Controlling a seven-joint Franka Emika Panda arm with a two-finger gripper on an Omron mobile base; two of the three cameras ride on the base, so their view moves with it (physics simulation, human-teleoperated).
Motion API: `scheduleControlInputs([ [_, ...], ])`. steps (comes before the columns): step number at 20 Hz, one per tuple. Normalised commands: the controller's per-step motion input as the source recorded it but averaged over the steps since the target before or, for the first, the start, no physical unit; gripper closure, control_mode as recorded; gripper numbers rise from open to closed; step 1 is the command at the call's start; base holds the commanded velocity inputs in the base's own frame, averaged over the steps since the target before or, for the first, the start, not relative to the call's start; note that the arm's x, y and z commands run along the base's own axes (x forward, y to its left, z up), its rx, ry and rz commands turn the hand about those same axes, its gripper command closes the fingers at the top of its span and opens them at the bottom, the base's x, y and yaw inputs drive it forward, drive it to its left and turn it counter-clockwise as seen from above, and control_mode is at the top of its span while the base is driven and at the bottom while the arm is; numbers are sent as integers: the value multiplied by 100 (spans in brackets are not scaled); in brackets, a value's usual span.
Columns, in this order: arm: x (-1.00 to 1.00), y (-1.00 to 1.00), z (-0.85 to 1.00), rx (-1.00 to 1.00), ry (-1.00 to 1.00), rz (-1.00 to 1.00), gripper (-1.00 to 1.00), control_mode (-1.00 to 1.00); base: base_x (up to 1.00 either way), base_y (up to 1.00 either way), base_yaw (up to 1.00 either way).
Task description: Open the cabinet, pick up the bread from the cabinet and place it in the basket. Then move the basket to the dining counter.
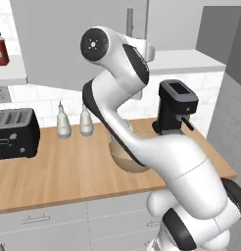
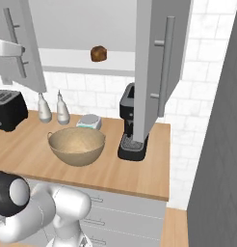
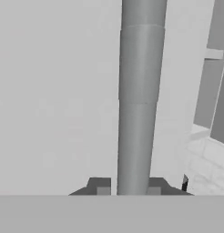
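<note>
The cabinet (image 2: 86, 29) stands with both doors swung out, the right door (image 2: 159, 58) jutting over the coffee machine (image 2: 131, 126) and the left door (image 2: 17, 43) angled out over the toaster (image 2: 7, 110). Below, the wood counter (image 2: 125, 171) has bare room in front of the basket (image 2: 76, 144), which sits near its middle. The bread (image 2: 98, 53) lies on the open shelf, above the basket. The arm reaches up high; its fingers (image 3: 104, 185) are closed tight on the left door's bar handle (image 3: 137, 100).

The arm (image 1: 142, 147) is glossy white with rounded, bulging segments, black bands at its joints, and a round black cap with a pale centre.
</note>
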Motion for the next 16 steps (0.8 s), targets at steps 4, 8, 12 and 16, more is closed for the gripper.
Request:
scheduleControlInputs([
  [4,-97,98,0,-9,-2,-1,100,-100,0,0,0],
  [8,-64,100,0,-16,0,-11,100,-100,0,0,0],
  [12,-35,80,0,-8,0,-14,-100,-100,0,0,0],
  [16,-49,21,0,0,0,-13,-100,-100,0,0,0],
])
